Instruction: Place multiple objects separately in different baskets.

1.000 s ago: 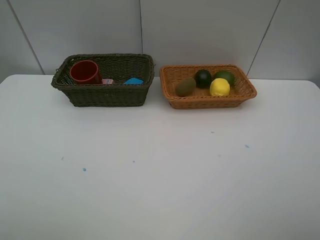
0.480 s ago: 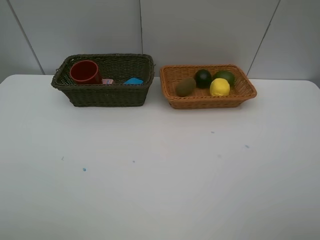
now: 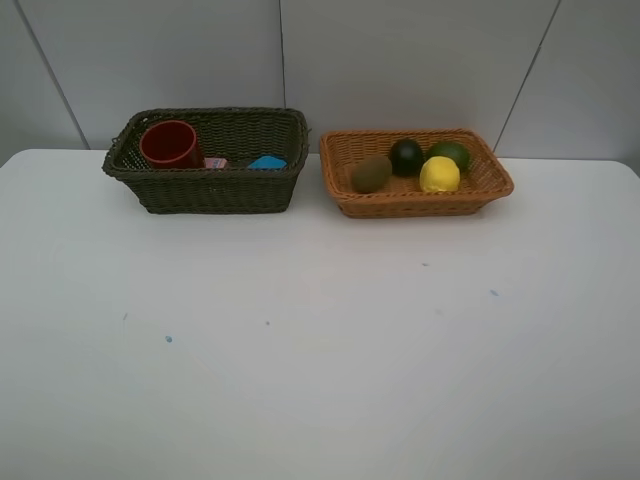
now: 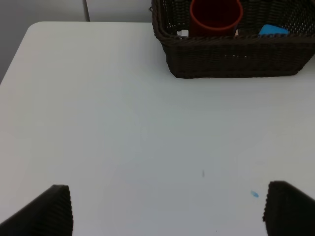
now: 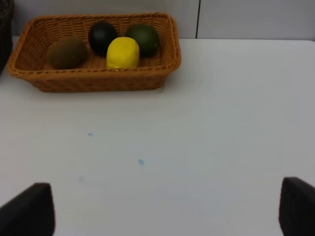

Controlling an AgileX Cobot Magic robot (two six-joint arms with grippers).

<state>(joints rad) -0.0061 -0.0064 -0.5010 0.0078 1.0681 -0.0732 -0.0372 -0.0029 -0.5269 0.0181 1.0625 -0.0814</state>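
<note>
White table point(image 3: 320, 350) is lying bare; both grippers, left point(image 4: 167, 211) and right point(image 5: 167, 211), are hanging spread, empty; risk: clipping olive basket point(image 3: 215, 190) rim, tipping cup point(image 3: 170, 143).

The cup point(image 3: 171, 143) sat in the deep basket point(image 3: 215, 190); right of that basket stood the shallow basket point(image 3: 415, 204), holding four fruits.

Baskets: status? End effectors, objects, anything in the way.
Both end effectors open, empty, clear of baskets. Dark basket: cup, blue eraser. Orange basket: kiwi, lemon, lime, mangosteen. Nothing loose on table.
</note>
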